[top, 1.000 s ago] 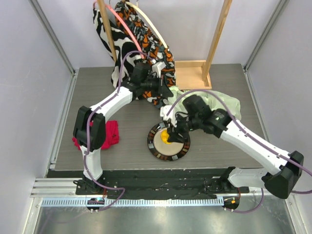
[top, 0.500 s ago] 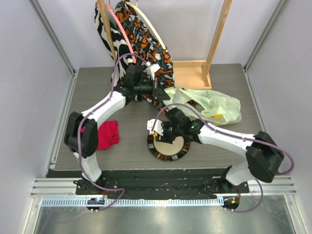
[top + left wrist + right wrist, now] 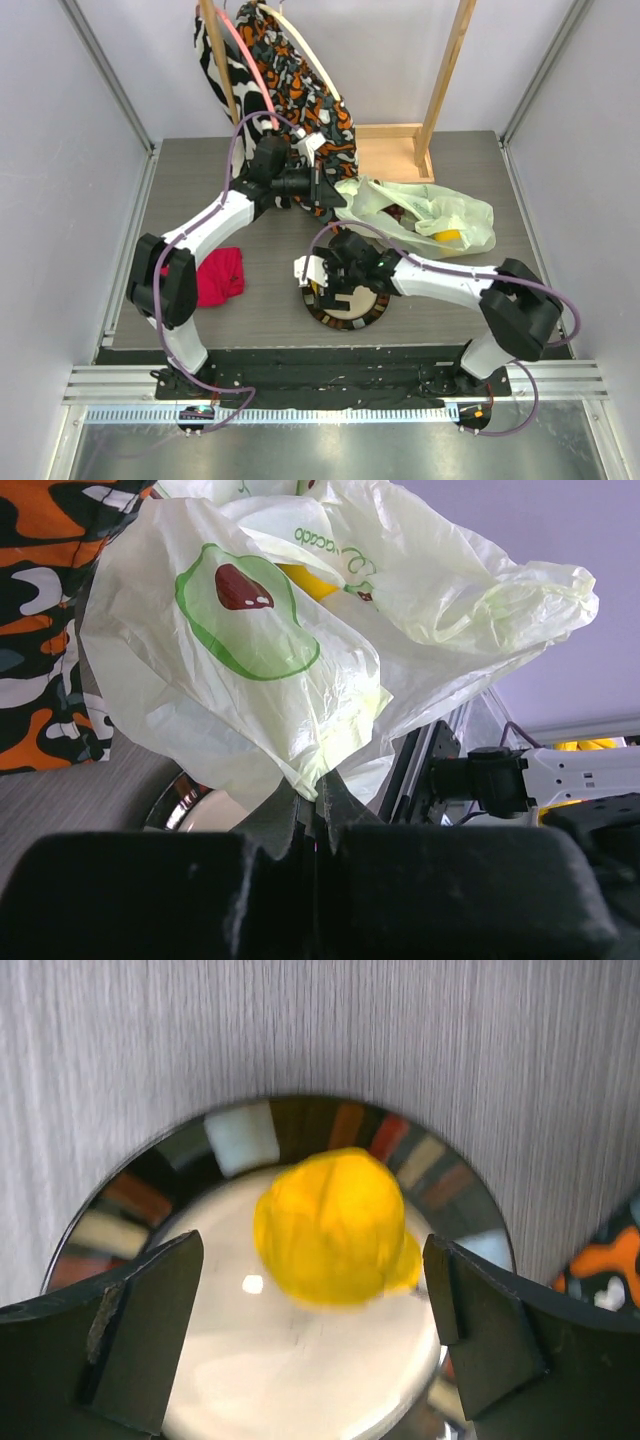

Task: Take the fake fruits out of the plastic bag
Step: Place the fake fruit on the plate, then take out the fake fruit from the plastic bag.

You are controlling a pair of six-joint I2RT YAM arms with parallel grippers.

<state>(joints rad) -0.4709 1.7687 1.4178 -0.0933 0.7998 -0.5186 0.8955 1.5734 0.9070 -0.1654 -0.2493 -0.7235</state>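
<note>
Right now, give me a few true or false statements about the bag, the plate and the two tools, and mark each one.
1. The left tool is shut on the plastic bag. True.
2. The right tool is clamped on the yellow lemon. False: its jaws stand open, and the lemon lies on the plate below them.
3. The plastic bag holds nothing. False: a yellow fruit shows through it in the top view.
4. In the top view, the red cloth lies to the left of the plate. True.
</note>
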